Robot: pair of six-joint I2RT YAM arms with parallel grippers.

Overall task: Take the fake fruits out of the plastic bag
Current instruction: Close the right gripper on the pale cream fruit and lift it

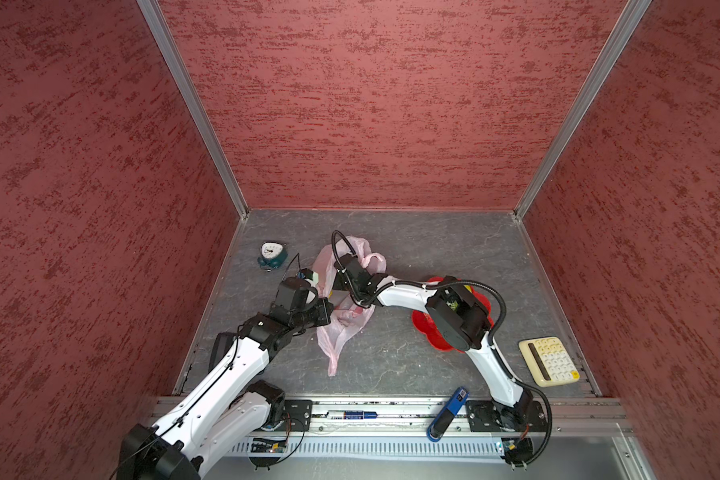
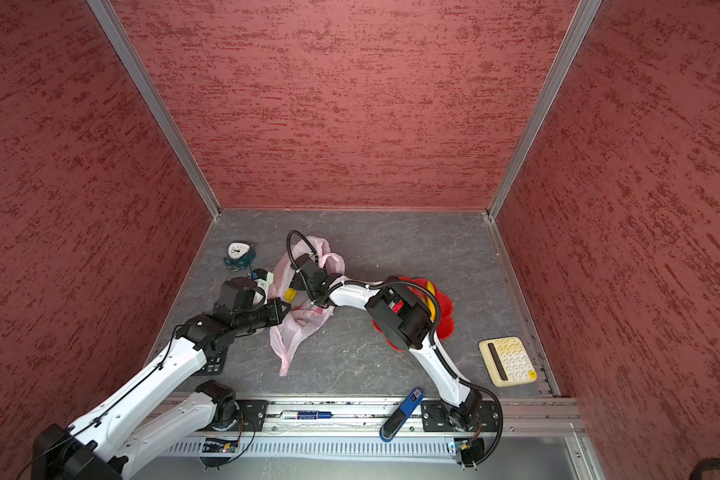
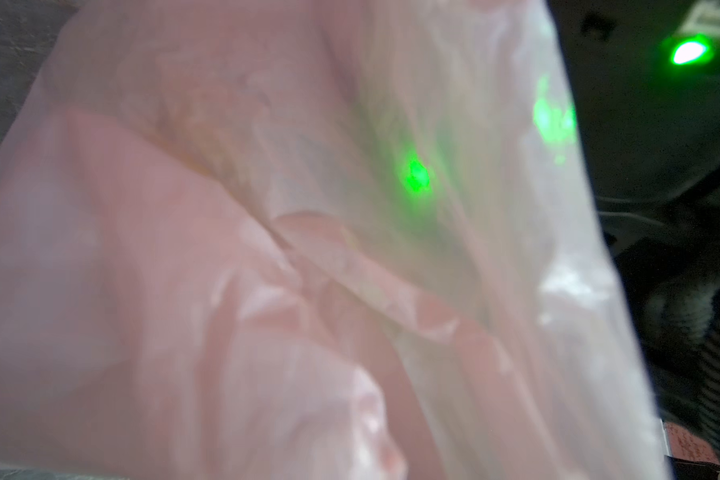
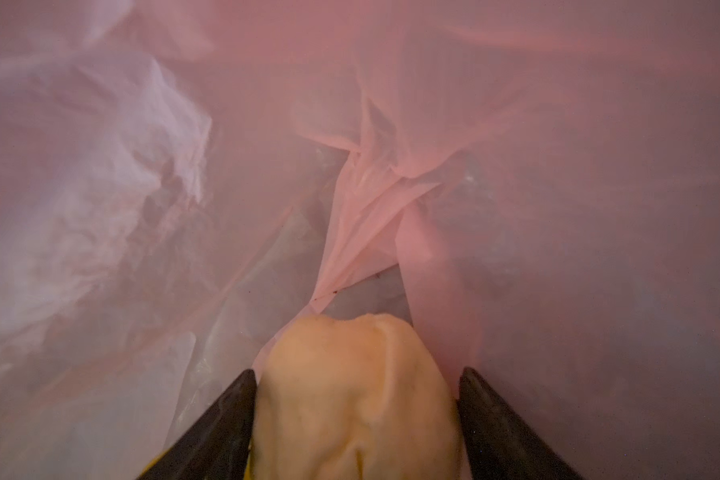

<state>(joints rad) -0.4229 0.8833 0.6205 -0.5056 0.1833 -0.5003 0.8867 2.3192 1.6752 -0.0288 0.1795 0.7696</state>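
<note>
The pale-pink plastic bag [image 1: 341,336] [image 2: 296,332] lies crumpled mid-table in both top views. My left gripper [image 1: 328,309] is shut on the bag's left edge; its wrist view shows mostly pink film [image 3: 225,249], with the fingers hidden. My right gripper [image 4: 357,370] reaches inside the bag, open, its dark fingers [image 4: 225,415] straddling a cream wrinkled lump [image 4: 350,407]. A sliver of yellow [image 4: 248,461] shows beside the lump. In a top view a yellow fruit [image 2: 290,295] shows in the bag's mouth. More fake fruits, green [image 1: 454,305] and yellow [image 2: 432,293], lie on the red plate.
The red flower-shaped plate [image 1: 427,328] sits under my right arm's elbow. A teal clock [image 1: 271,254] stands at the back left, and a cream calculator [image 1: 548,360] lies at the right edge. A blue tool [image 1: 449,413] rests on the front rail.
</note>
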